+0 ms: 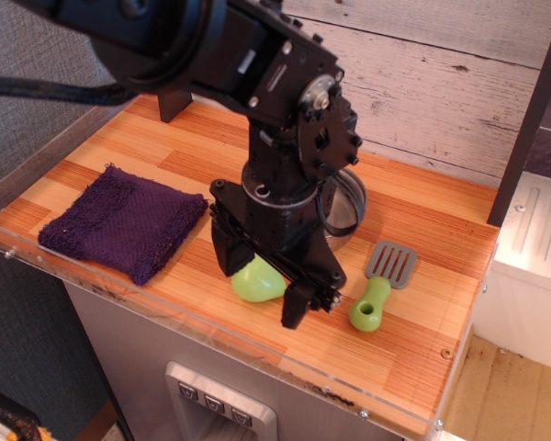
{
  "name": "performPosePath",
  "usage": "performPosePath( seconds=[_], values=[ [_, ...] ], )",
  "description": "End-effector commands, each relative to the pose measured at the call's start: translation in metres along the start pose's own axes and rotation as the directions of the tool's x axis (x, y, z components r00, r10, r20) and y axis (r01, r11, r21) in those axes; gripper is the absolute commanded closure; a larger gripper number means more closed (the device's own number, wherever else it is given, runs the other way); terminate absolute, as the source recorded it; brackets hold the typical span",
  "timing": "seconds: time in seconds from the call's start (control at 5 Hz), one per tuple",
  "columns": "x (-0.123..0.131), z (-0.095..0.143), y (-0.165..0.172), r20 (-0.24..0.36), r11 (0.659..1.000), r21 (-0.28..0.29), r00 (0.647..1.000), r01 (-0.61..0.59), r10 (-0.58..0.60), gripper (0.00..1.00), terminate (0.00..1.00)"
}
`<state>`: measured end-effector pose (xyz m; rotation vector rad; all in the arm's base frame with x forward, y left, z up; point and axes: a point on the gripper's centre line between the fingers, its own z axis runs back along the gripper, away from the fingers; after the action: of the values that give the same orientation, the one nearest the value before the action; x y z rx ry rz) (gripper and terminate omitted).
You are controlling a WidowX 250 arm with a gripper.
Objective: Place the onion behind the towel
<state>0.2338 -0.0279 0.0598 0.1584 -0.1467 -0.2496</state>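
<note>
The gripper (263,283) hangs with its fingers spread either side of the onion (256,281), so squeezing shut looks next, then carrying it behind the towel (119,220).

Pot (347,204) mostly hidden behind arm; onion (256,281) partly covered.

Green onion (255,280) lies right of purple towel (124,220).

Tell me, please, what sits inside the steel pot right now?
Nothing shows in the visible part of the steel pot; the arm and hand cover most of its interior, so the rest is unknown.
</note>
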Motion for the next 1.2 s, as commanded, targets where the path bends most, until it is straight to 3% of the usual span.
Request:
performPosePath(
  seconds=[0.0,0.4,1.0],
  values=[
    [0.018,0.009,0.030,0.052,0.999,0.025,0.998,-0.044,0.043,0.00,0.00],
    [0.017,-0.022,0.026,0.022,0.993,-0.067,0.995,-0.097,0.099,0.00,0.00],
    [0.012,-0.058,0.029,-0.038,0.990,-0.069,0.992,-0.119,0.117,0.00,0.00]
  ],
)
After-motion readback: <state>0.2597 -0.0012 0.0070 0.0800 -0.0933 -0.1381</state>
